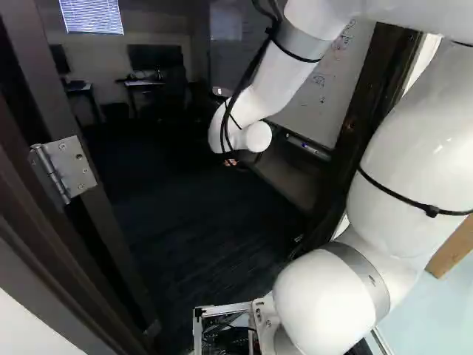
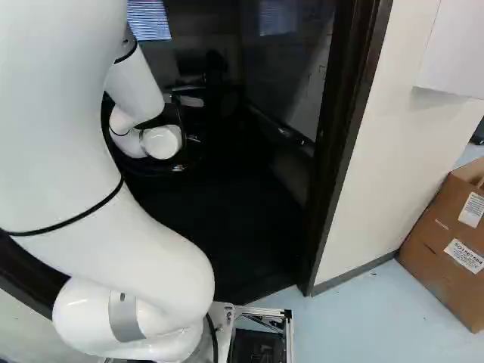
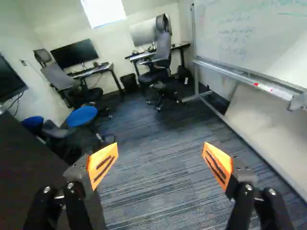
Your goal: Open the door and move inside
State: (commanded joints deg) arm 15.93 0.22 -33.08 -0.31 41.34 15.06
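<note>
In the left base view, my gripper (image 1: 230,160) is a small orange-and-dark shape under the arm's white wrist, past the doorway over the dark room floor. The wrist view shows the gripper (image 3: 160,158) open, its orange pads wide apart with only carpet seen between them. A dark panel (image 3: 29,177), apparently the opened door, stands close beside one finger. A metal hinge (image 1: 65,168) shows on the dark woodwork at the left of the left base view. The doorway's other jamb (image 2: 342,144) is dark, right of the arm in the right base view. No handle shows.
Inside, a whiteboard on a metal stand (image 3: 249,76) runs along one side. Desks with monitors (image 3: 76,51), office chairs (image 3: 160,57) and a blue stool (image 3: 81,116) are farther in. Outside, a cardboard box (image 2: 446,242) stands by the white wall (image 2: 393,151).
</note>
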